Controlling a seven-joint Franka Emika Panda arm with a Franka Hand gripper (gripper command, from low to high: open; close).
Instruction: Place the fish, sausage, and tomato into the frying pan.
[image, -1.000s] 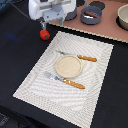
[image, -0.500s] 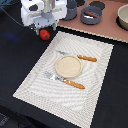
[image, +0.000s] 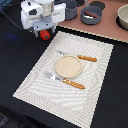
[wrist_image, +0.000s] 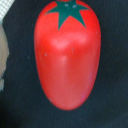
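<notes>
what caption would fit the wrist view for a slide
Wrist close-up of the red tomato with its green stem star, lying on a dark surface and filling most of the frame.

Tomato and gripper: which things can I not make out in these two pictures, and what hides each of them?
- Fingers: exterior view, visible below the white gripper body, open on either side of the tomato; none show in the wrist view.
- Tomato: exterior view, only its top edge covered by the gripper; contact unclear.
- Fish: not seen in either view.
- Frying pan: exterior view, with the sausage visible inside.
- Beige bowl: cut by the frame's edge.
</notes>
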